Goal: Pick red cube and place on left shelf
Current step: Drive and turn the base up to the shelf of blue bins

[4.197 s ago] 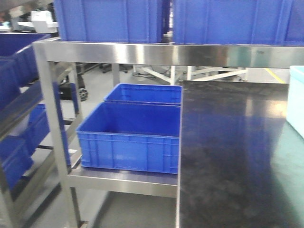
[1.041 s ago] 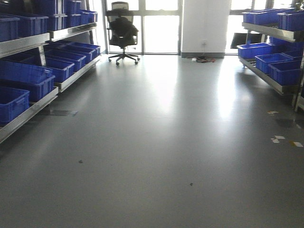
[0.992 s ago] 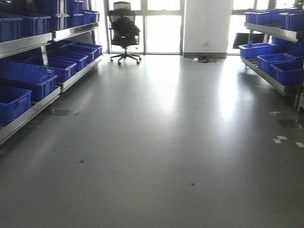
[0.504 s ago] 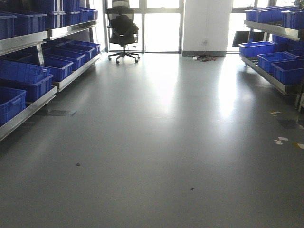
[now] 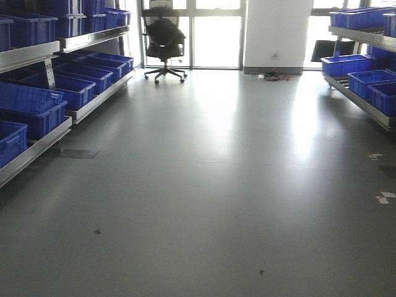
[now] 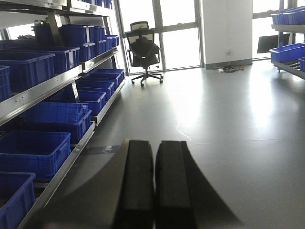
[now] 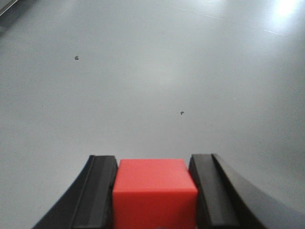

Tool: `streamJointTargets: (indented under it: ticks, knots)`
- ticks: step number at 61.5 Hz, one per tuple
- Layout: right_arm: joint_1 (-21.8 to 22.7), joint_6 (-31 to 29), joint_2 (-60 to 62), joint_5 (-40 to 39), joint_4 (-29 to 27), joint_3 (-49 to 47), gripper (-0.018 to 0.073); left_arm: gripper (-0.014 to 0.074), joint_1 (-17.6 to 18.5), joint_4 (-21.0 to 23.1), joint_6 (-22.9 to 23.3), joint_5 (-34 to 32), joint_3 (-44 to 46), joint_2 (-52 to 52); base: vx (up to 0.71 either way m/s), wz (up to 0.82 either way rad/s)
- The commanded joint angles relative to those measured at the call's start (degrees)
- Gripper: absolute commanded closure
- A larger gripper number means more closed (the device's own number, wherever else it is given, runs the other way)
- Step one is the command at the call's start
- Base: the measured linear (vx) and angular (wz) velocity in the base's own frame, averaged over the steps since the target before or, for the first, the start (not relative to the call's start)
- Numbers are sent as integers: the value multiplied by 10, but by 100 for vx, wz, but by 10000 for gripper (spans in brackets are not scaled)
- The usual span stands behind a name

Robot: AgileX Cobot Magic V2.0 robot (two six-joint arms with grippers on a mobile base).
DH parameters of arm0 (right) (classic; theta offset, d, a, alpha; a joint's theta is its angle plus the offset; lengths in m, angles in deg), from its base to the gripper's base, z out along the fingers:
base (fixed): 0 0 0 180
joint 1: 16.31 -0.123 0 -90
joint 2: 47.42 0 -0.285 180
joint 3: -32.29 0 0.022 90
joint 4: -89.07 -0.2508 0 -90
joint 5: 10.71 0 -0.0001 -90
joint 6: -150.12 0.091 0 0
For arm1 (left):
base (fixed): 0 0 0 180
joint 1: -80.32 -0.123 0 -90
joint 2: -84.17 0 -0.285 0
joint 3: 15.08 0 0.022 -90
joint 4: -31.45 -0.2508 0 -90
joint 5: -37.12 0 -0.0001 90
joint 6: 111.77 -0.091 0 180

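Swung away from the worktop, the base now faces the aisle (image 5: 216, 185) beside the left shelf (image 5: 37, 144), right fingers (image 7: 100, 191) clamping the red cube (image 7: 155, 193), left fingers (image 6: 138, 181) pressed together empty, placement pending

The left gripper (image 6: 155, 143) has two matte black fingers (image 6: 138, 181), flat and rectangular-faced, with outer edges flaring away from the centre gap. The right gripper (image 7: 152, 160) is likewise black, each side showing a separate inner pad (image 7: 106, 191).
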Motion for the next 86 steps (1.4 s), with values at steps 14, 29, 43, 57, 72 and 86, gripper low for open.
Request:
streamJointTargets:
  ticks: [14, 29, 43, 57, 72, 86]
  knots:
    - [-1, -3, -5, -42, 1, -17, 501, 491, -1, 6, 0, -48, -13, -5, 44, 4]
    - [-1, -3, -5, -42, 1, -17, 501, 491, -1, 6, 0, -48, -13, -5, 54, 10]
    - [-1, -3, -5, -42, 1, -17, 501, 491, -1, 6, 0, -48, -13, -5, 60, 14]
    - [-1, -3, -5, -41, 1, -17, 501, 491, -1, 6, 0, -48, -13, -5, 64, 14]
    - [-1, -3, -5, -42, 1, -17, 501, 491, -1, 6, 0, -48, -13, -5, 66, 18]
    - [-1, -3, -5, -42, 1, -17, 501, 491, -1, 6, 0, -48, -13, -5, 64, 27]
